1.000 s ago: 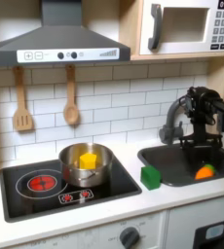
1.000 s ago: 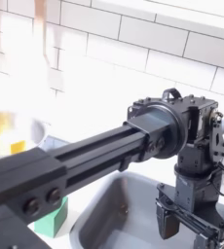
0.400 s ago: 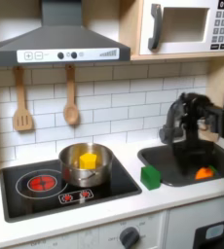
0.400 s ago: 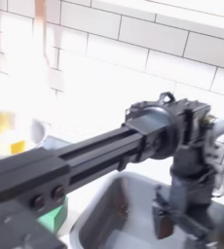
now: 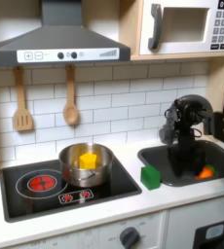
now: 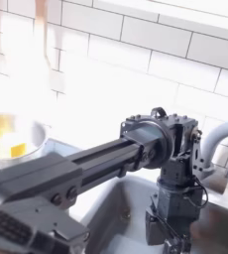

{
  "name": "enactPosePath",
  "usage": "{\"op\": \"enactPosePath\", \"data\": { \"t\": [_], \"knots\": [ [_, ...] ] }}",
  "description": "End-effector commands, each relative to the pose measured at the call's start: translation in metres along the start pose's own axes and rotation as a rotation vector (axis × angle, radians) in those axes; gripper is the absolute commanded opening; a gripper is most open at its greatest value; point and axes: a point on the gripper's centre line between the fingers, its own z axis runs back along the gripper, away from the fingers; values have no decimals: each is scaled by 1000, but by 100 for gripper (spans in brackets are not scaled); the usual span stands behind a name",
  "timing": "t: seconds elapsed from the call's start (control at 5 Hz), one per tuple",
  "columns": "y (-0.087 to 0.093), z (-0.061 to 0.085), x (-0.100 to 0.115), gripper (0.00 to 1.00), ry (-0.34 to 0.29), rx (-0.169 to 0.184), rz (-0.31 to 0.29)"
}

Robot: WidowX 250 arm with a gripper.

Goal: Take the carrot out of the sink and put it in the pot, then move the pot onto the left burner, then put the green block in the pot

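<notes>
First exterior view: The arm reaches down into the sink (image 5: 209, 159) at the right of the bench (image 5: 104, 216). The hand (image 5: 185, 171) sits low inside the basin, to the left of the carrot (image 5: 205, 172), which lies on the sink floor near the right side. Whether the hand touches the carrot cannot be told, nor how far its fingers are spread. The green block (image 5: 150, 176) stands on the bench between the stovetop and the sink. The pot (image 5: 86, 163) rests on the right burner with a yellow block (image 5: 87, 159) inside it. The left burner (image 5: 41, 182) is bare.

Second exterior view: The arm extends from the near left toward the sink (image 6: 116, 208). The hand (image 6: 166, 236) points down into the basin at the lower edge; its finger spacing cannot be told. The pot (image 6: 9, 133) appears blurred at far left.
</notes>
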Motion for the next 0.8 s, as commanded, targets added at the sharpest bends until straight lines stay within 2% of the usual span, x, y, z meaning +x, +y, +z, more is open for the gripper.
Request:
{"op": "enactPosePath", "data": {
  "t": [0.0,0.2,0.4,0.6],
  "knots": [
    [-14,4,5,100,-24,-19,-64],
    [-24,8,11,100,-36,-33,-67],
    [-38,22,15,100,-73,-29,-68],
    [-42,20,19,100,-80,-20,-39]
  ]
}}
